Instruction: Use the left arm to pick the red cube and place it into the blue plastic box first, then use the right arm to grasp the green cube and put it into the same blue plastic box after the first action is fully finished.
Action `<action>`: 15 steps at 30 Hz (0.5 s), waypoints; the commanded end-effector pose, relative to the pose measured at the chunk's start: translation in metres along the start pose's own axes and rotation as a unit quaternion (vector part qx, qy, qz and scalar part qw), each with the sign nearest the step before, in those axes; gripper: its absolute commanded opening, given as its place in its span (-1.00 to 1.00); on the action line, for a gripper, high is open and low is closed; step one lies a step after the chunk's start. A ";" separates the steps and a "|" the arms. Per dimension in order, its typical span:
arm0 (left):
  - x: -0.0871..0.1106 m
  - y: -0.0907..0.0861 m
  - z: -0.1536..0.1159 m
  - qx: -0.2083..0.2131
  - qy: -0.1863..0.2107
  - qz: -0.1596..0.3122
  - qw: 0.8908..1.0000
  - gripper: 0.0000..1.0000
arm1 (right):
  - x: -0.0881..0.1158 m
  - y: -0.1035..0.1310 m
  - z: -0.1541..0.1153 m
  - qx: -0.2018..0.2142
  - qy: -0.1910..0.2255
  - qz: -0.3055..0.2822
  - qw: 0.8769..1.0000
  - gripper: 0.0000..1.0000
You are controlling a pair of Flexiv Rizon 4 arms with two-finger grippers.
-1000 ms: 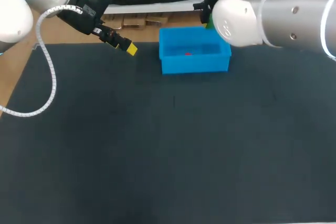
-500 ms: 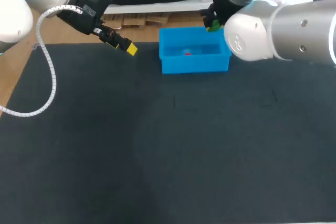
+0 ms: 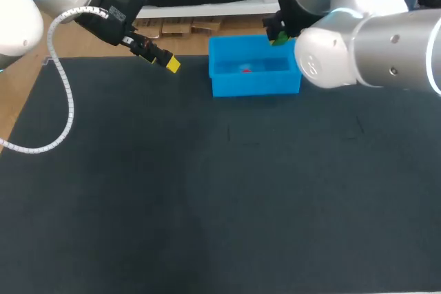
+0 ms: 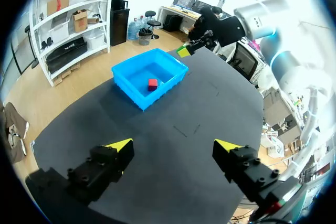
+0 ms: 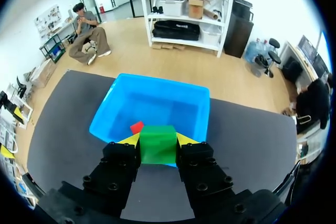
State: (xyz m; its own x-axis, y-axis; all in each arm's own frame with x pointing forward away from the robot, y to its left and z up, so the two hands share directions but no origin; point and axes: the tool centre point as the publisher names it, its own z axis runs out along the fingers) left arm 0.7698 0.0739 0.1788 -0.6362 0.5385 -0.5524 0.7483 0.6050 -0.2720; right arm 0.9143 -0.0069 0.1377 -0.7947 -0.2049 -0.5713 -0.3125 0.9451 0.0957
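Dark matting covers the counter (image 3: 207,204), and a blue plastic box (image 3: 255,86) stands at its far edge.

My right gripper (image 5: 157,140) is clamped on the green cube (image 5: 157,149), with both yellow tips pressed against its sides. It hangs above the box's rim, and the open bin lies just ahead of and below my fingers. The red cube (image 5: 136,127) lies on the box floor, just ahead of the green one and a little to one side.

My left gripper (image 4: 173,146) is spread wide with nothing between its fingers. It is held off to the side, well apart from the box, which sits far ahead of it.

As I judge it, the first step is finished, since the red cube is in the bin and my left arm is clear of it. The second step is in hand, with the green cube lifted and nearly over its target.

The next move calls for carrying the cube a little further ahead until it is fully over the box's interior. I would then lower it and part my fingers. I would aim for the bare floor beside the red cube, so that the green one neither lands on it nor clips the near wall.

By count I see one red cube, one green cube, one blue box and two grippers.
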 end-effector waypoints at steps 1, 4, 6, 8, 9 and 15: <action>0.001 0.000 0.000 0.000 -0.002 0.001 1.000 1.00 | -0.007 -0.002 0.009 -0.004 0.003 -0.002 1.000 -1.00; 0.001 0.000 0.000 0.000 -0.002 0.001 1.000 1.00 | -0.008 -0.003 0.013 -0.004 0.005 -0.002 1.000 -1.00; 0.001 0.000 0.000 0.000 -0.002 0.001 1.000 1.00 | -0.009 -0.004 0.015 -0.004 0.006 -0.002 1.000 -1.00; 0.001 0.000 0.000 0.000 -0.002 0.001 1.000 1.00 | -0.010 -0.004 0.016 -0.004 0.007 -0.002 1.000 -1.00; 0.001 0.000 0.000 0.000 -0.002 0.001 1.000 1.00 | -0.010 -0.004 0.017 -0.004 0.007 -0.001 1.000 -1.00; 0.001 0.000 0.000 0.000 -0.002 0.001 1.000 1.00 | -0.012 -0.005 0.023 -0.004 0.009 -0.002 1.000 -1.00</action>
State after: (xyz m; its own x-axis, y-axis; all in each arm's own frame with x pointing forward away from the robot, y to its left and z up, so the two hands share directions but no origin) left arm 0.7698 0.0739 0.1788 -0.6362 0.5385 -0.5524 0.7483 0.6050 -0.2721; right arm 0.9297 -0.0047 0.1262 -0.7991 -0.2090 -0.5636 -0.3151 0.9441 0.0967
